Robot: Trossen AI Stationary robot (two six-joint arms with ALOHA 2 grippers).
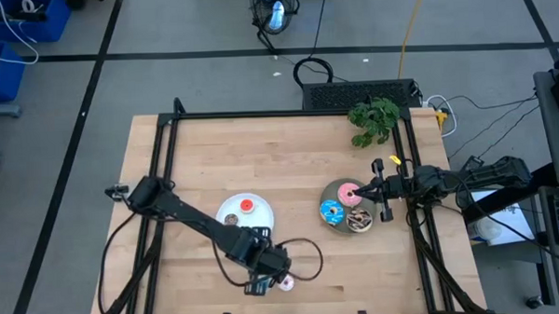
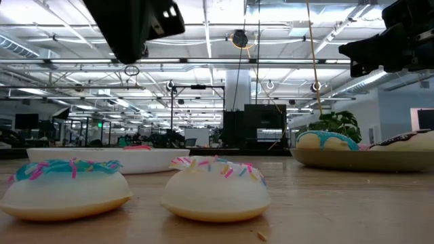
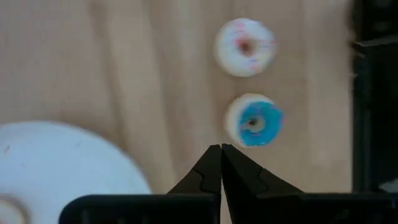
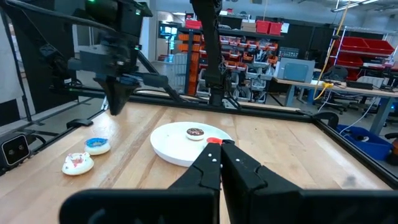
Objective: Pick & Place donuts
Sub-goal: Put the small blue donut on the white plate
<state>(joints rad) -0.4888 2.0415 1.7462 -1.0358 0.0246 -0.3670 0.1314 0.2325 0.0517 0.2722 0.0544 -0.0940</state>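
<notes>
My left gripper point(image 3: 221, 149) is shut and hovers above the table near its near edge point(image 1: 261, 281), just short of the tiny blue donut point(image 3: 254, 120). The tiny white-pink donut point(image 3: 245, 47) lies beyond the blue one. Both rest flat on the wood and fill the foreground of the low view point(image 2: 68, 186) point(image 2: 217, 190). The tiny red donut point(image 1: 247, 207) and the tiny brown donut point(image 1: 231, 218) lie on the white plate point(image 1: 261, 218). The pink point(image 1: 351, 194), blue sprinkled point(image 1: 333, 211) and chocolate point(image 1: 360, 221) donuts sit on the grey plate point(image 1: 342, 231). My right gripper point(image 4: 221, 146), shut, waits above that plate's right side point(image 1: 363, 188).
A black frame rail point(image 3: 373, 112) runs along the near edge close to the two tiny donuts. A green plant point(image 1: 373, 119) stands at the table's far right. A loose cable point(image 1: 306, 259) loops beside my left gripper. Bare wood lies between the two plates.
</notes>
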